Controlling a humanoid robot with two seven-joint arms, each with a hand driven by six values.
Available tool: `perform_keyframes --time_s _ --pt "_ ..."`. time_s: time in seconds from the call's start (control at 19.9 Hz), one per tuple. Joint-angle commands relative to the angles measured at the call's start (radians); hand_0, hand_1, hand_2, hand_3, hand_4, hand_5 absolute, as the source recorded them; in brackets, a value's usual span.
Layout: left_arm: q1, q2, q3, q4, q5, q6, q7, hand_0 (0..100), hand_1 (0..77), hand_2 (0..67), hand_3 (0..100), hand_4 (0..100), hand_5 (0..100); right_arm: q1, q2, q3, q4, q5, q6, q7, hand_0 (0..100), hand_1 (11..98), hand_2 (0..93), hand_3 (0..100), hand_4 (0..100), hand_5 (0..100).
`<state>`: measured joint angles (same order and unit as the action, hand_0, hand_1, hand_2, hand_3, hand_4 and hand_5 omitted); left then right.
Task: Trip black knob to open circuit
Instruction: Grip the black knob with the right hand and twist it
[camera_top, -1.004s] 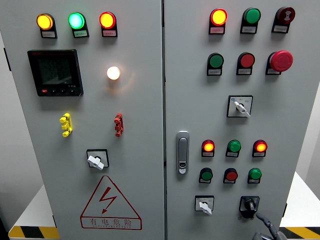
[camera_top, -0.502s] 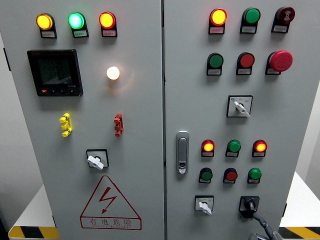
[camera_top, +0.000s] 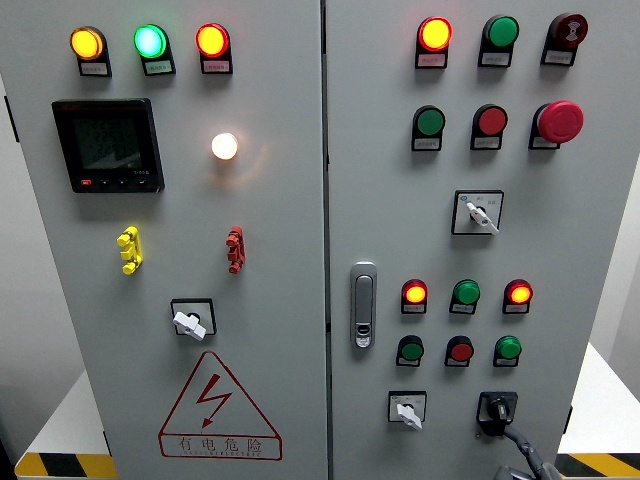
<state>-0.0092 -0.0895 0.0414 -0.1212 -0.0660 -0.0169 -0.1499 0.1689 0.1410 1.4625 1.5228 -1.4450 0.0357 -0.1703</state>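
Observation:
The black knob (camera_top: 497, 407) sits on its black square plate at the lower right of the grey cabinet's right door (camera_top: 560, 240), with its pointer roughly upright. Just below it, a small grey part of my right hand (camera_top: 524, 456) rises from the bottom edge, its tip close under the knob's plate. Whether it touches the plate I cannot tell, and most of the hand is cut off by the frame.
A white-handled selector (camera_top: 407, 410) is left of the knob, another (camera_top: 478, 213) higher up, a third (camera_top: 190, 322) on the left door. Rows of lit and unlit pilot lamps, a red mushroom button (camera_top: 560, 120), a door latch (camera_top: 364, 305) and a meter (camera_top: 108, 145) fill the panel.
My right hand has moved slightly left, in under the knob, and about as much of it shows. The whole view has drifted a few pixels to the left. The knob looks unchanged.

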Motion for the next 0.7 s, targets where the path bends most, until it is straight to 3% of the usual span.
perform_keyframes --time_s 0.0,0.65 --pt "0.0 0.001 0.0 0.0 0.0 0.0 0.0 0 3.2 12.9 21 7 2 0.001 0.0002 -0.001 0.0 0.001 0.0 -0.001 100 78.5 4.5 86 92 100" --pt "0.0 0.001 0.0 0.0 0.0 0.0 0.0 0 3.2 12.9 21 7 2 0.015 0.0002 -0.019 0.007 0.029 0.001 -0.02 100 74.9 4.9 87 94 100"
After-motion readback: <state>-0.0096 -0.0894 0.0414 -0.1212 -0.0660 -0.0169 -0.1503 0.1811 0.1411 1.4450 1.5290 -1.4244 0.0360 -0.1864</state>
